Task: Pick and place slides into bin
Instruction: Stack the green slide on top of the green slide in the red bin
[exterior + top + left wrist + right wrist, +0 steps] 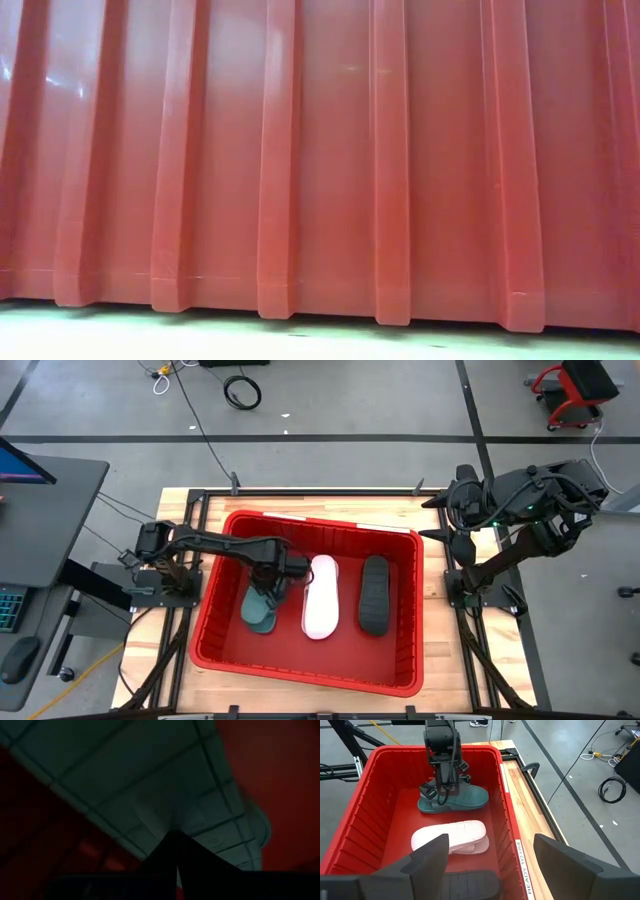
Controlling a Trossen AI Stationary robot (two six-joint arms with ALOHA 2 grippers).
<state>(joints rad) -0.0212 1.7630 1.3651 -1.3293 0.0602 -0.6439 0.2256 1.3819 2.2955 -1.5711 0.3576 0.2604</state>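
The red bin point(228, 600) stands in the middle of the table and its ribbed wall fills the low view point(320, 150). A teal-green slide point(260, 610), a white slide point(320, 598) and a black slide point(374, 593) lie side by side on the bin's floor. My left gripper point(270, 582) reaches down into the bin with a second teal slide; its fingers stand together in the left wrist view point(177, 870), right against the slide's ribbed sole point(150, 775). My right gripper point(490, 865) is open and empty, above the table's far right corner point(455, 510). My left gripper is shut at the teal slide's edge point(436, 795), coming from above with its fingers pointing down. The fingers themselves hide the place of contact, so which part they have cannot be told. The slide is held tilted on its side above the bin's floor, sole point(150, 775) toward the wrist camera.
The bin takes up most of the wooden table point(440, 620); narrow strips of table show to its left and right. The white slide point(452, 837) lies close beside the teal one. A desk with a monitor point(30, 510) stands left of the table.
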